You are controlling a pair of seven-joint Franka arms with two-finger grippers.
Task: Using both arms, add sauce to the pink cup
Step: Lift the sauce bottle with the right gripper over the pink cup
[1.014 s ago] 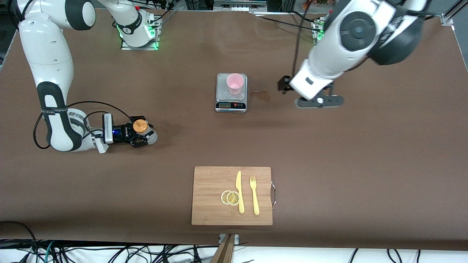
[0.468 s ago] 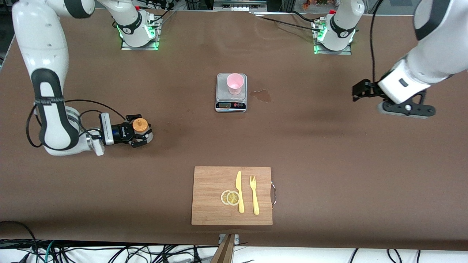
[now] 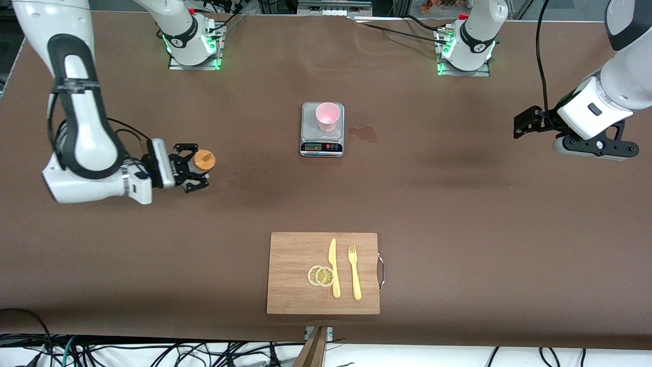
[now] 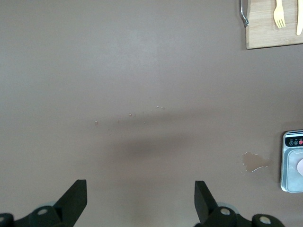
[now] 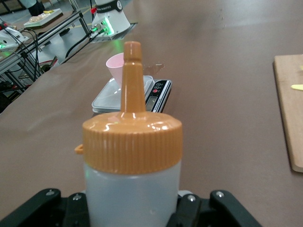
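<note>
The sauce bottle, whitish with an orange nozzle cap, is held in my right gripper, which is shut on its body above the table at the right arm's end. In the right wrist view the bottle fills the middle, its nozzle pointing toward the pink cup. The pink cup stands upright on a small grey scale mid-table. My left gripper is open and empty, up over bare table at the left arm's end; its fingers show wide apart.
A wooden cutting board with a yellow knife, a yellow fork and lemon slices lies nearer the front camera. A small wet stain marks the cloth beside the scale.
My right gripper has lifted the bottle and tilted it, moving it slightly farther from the front camera. My left arm has swung away from beside the scale to its own end of the table.
</note>
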